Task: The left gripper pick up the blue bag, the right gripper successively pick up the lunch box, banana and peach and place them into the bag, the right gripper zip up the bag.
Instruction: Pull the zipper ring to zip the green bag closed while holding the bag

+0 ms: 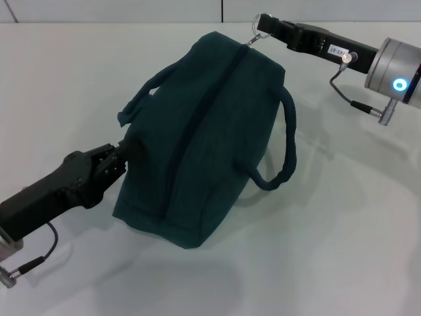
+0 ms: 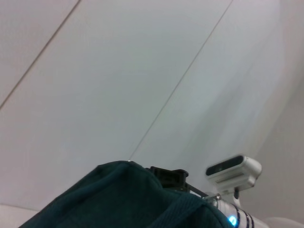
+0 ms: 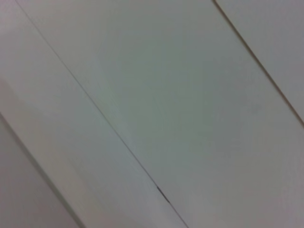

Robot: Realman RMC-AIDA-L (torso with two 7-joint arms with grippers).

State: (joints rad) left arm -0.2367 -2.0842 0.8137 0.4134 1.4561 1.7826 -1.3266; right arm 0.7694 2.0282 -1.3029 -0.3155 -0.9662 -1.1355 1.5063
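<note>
One blue bag (image 1: 197, 151), zipped shut along one zip (image 1: 197, 125), with one silver ring pull (image 1: 256, 34); two rope handles, one on each side; two grippers, the left gripper (image 1: 118, 158), the right gripper (image 1: 263, 25); one white table (image 1: 342, 250)

Head view: high, looks forward and down, whole blue bag (image 1: 210, 138) on white table (image 1: 342, 250). Left wrist view: low, close behind bag (image 2: 128, 199), faces up toward wall panels (image 2: 118, 80); bag shared. Right wrist view: only pale panels (image 3: 166, 95).
</note>
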